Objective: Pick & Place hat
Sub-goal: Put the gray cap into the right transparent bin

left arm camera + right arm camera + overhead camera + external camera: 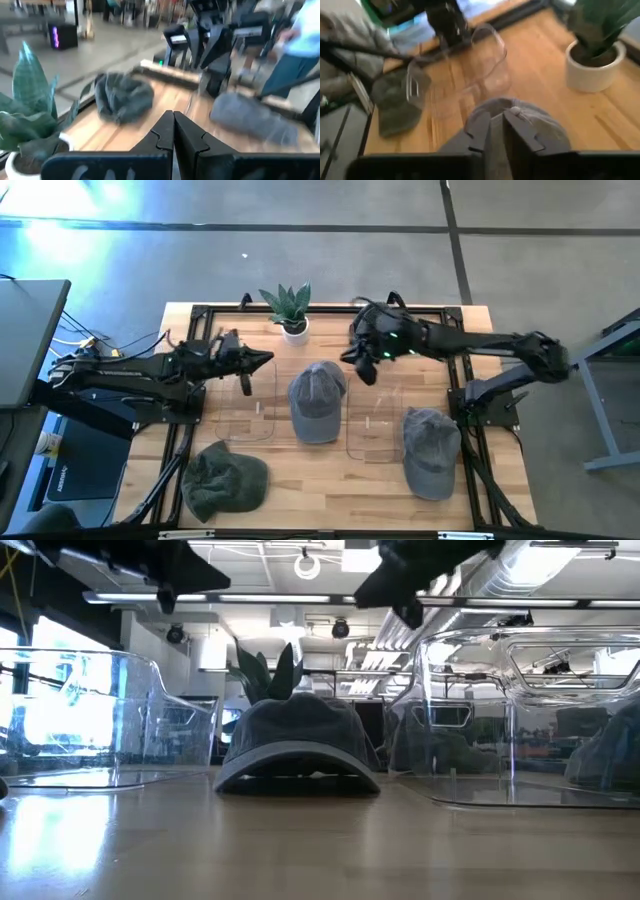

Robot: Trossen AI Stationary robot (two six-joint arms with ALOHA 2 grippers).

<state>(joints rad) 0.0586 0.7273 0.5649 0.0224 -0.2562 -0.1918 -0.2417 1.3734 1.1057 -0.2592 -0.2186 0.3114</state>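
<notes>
On the wooden counter (330, 470) 4 hats lie apart. The grey hat (317, 402) sits in the middle, crown up, between 2 clear plastic bins: the left bin (246, 408) and the right bin (374, 423). In the low view it rests flat with its brim toward the camera. A second grey hat (431, 450) lies on the right side of the counter, just beside the right bin, and a crumpled green hat (224, 478) lies near the front left corner, and a dark hat at the back right. A potted plant (290, 310) in a white pot stands at the back edge, behind the middle hat. The right hand (362, 363) hangs above the counter just off the back right of the middle hat, clear of it; in its wrist view the fingers (481, 131) stand a narrow gap apart with nothing between them, the hat's crown directly below. The left hand (262, 360) hovers over the back of the left bin, its fingers (165, 131) pressed together and pinching nothing. A person in a light blue shirt (305, 30) stands beyond the counter.
</notes>
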